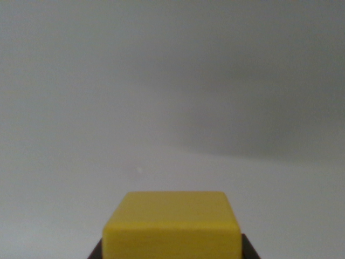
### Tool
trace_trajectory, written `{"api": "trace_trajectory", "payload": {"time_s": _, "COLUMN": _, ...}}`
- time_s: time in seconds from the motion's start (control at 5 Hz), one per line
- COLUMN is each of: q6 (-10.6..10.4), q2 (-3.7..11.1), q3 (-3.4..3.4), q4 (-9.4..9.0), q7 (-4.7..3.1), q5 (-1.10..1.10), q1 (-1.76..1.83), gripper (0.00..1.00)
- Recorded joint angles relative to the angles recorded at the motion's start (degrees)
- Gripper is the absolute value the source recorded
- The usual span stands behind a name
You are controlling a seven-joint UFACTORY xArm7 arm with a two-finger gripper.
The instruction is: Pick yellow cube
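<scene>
The yellow cube (172, 226) is seen at the bottom centre of the wrist view, directly ahead of the tool, with a dark edge showing against each lower side of it. These dark edges are taken to be the fingers of the gripper (172, 253), one at the wrist view's left (95, 252) and one at the wrist view's right (249, 249). The cube is thus bracketed between them, and the jaws appear to be closed to about its width; whether firm contact has been made cannot be told, since the pads are cut off by the frame. A plain grey surface (172, 97) is seen beyond, with nothing else nearby. The step in hand is judged to be securing the grip. It would be done well if the cube were kept centred between the fingers, pressure applied evenly to opposite flat faces, and lifting done straight and slowly so that no twist is introduced.
</scene>
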Motion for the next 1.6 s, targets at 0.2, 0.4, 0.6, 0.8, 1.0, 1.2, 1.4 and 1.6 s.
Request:
{"api": "trace_trajectory", "payload": {"time_s": 0.2, "q6": 0.00, "q2": 0.00, "q3": 0.00, "q4": 0.00, "q7": 0.00, "q5": 0.00, "q1": 0.00, "gripper": 1.00}}
{"api": "trace_trajectory", "payload": {"time_s": 0.4, "q6": 2.52, "q2": -0.97, "q3": -0.04, "q4": 1.57, "q7": 0.28, "q5": -0.22, "q1": 0.01, "gripper": 1.00}}
{"api": "trace_trajectory", "payload": {"time_s": 0.6, "q6": 2.52, "q2": -0.97, "q3": -0.04, "q4": 1.57, "q7": 0.28, "q5": -0.22, "q1": 0.01, "gripper": 1.00}}
{"api": "trace_trajectory", "payload": {"time_s": 0.8, "q6": 5.26, "q2": -2.01, "q3": -0.08, "q4": 3.27, "q7": 0.59, "q5": -0.47, "q1": 0.02, "gripper": 1.00}}
{"api": "trace_trajectory", "payload": {"time_s": 1.0, "q6": 5.26, "q2": -2.01, "q3": -0.08, "q4": 3.27, "q7": 0.59, "q5": -0.47, "q1": 0.02, "gripper": 1.00}}
{"api": "trace_trajectory", "payload": {"time_s": 1.2, "q6": 7.99, "q2": -3.06, "q3": -0.11, "q4": 4.97, "q7": 0.90, "q5": -0.71, "q1": 0.03, "gripper": 1.00}}
{"api": "trace_trajectory", "payload": {"time_s": 1.4, "q6": 7.99, "q2": -3.06, "q3": -0.11, "q4": 4.97, "q7": 0.90, "q5": -0.71, "q1": 0.03, "gripper": 1.00}}
{"api": "trace_trajectory", "payload": {"time_s": 1.6, "q6": 10.69, "q2": -4.09, "q3": -0.15, "q4": 6.65, "q7": 1.21, "q5": -0.95, "q1": 0.03, "gripper": 1.00}}
